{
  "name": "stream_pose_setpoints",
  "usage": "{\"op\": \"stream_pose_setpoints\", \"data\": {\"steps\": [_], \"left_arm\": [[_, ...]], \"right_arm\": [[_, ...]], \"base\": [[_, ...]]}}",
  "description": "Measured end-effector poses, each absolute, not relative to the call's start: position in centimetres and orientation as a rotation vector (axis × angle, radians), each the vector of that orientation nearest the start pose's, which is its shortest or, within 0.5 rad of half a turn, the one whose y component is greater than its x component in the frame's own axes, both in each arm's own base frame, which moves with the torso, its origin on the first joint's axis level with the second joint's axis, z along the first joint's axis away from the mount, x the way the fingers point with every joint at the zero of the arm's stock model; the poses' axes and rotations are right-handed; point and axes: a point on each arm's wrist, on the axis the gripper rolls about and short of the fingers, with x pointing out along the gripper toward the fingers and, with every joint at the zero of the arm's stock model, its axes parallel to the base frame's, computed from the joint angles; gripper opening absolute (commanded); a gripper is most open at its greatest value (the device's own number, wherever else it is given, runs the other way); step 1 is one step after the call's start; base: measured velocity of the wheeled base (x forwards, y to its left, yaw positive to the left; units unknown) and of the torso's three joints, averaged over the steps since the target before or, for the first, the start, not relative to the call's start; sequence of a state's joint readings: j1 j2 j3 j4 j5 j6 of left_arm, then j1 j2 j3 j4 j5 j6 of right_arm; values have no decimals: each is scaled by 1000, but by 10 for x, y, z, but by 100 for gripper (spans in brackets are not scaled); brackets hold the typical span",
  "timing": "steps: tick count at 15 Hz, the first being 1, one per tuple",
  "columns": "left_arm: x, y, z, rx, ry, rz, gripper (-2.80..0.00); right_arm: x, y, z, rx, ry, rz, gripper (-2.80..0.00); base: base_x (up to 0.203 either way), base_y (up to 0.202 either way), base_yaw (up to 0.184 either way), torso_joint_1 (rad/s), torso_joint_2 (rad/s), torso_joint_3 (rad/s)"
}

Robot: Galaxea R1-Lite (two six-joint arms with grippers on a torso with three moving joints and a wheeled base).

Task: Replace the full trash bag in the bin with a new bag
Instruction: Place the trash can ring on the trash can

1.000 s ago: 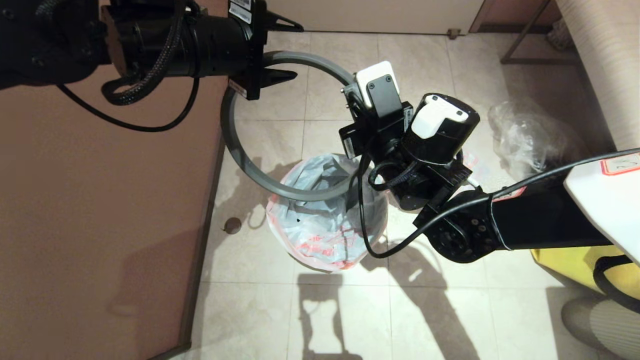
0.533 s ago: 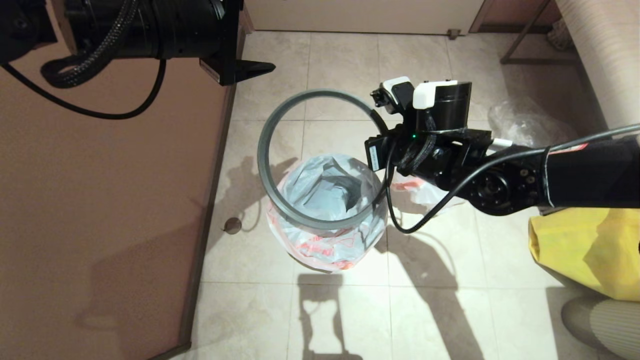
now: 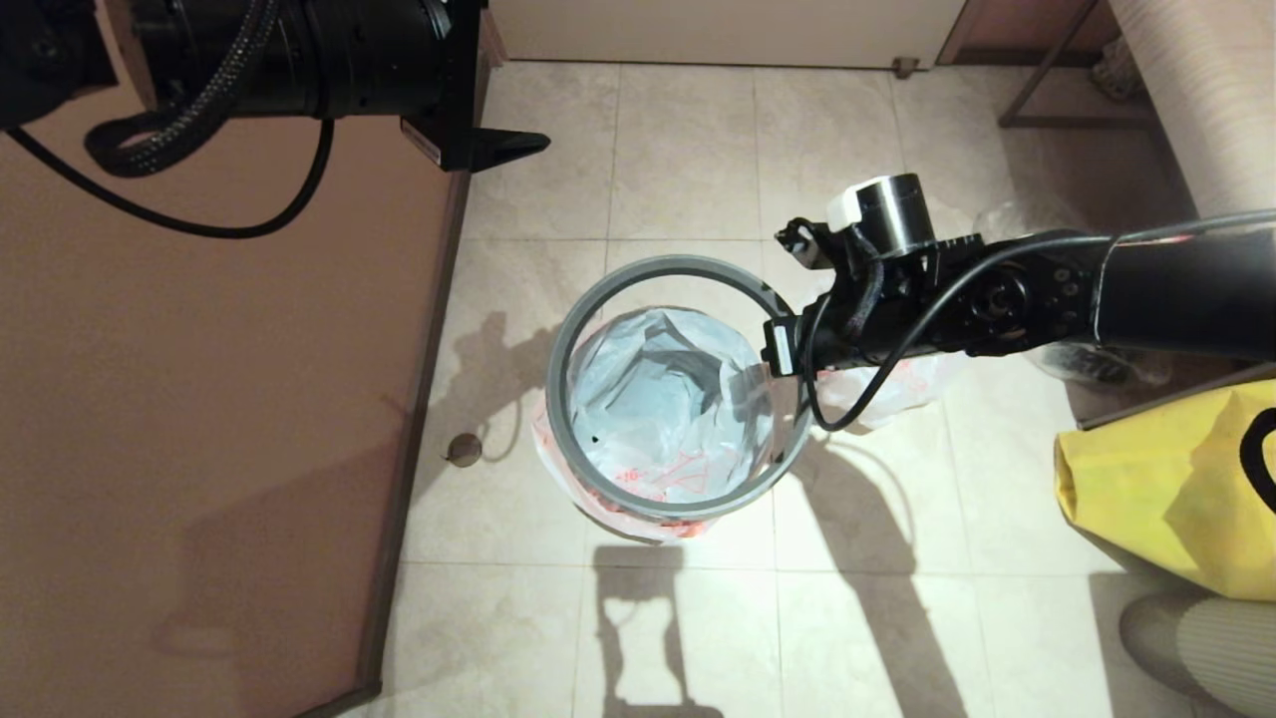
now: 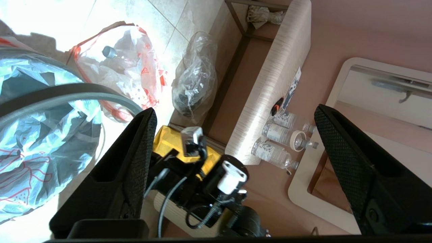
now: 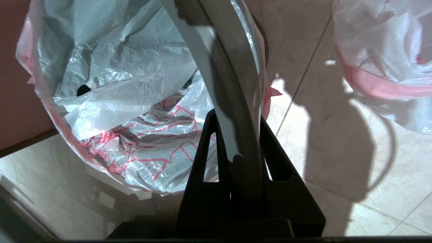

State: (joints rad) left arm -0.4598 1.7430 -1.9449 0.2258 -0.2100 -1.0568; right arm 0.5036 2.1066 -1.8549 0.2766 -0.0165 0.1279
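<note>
we find the right gripper at centre right of the head view, its fingers pinched onto the rim of the grey ring, which it holds roughly level over the bin mouth at frame centre. we judge the ring is held there so it can be pressed down to clamp the liner in place.

the new bag already lines the bin, its red-banded edge folded outward over the rim; of the bin only a dark sliver shows past the ring in the right wrist view. the ring looks not yet seated.

the left gripper sits high at the upper left of the head view, jaws spread wide with nothing between them, clear of the ring. we take it as standing off to leave the seating to the other arm.

the full trash bag rests on the floor tiles just right of the bin, partly behind the right arm. a yellow bag lies at lower right.
</note>
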Motion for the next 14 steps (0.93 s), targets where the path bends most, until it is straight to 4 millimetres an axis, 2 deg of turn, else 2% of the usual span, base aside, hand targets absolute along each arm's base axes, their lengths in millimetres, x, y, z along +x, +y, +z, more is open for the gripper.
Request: {"op": "stream_pose_setpoints", "data": {"steps": [7,8,14], "left_arm": [[277,-143,400,-1012,380,-591,0],[278,-143,400,-1012,381,-590,0],[278,-143,400,-1012,382,-589,0]], "right_arm": [[398,228,210,-21,540,454,-280],[401,231,209,-20,532,458,0],[409,236,199,-31,519,416,0]], "base": [[0,0,0,0,0,0],[0,0,0,0,0,0],[0,0,0,0,0,0]]}}
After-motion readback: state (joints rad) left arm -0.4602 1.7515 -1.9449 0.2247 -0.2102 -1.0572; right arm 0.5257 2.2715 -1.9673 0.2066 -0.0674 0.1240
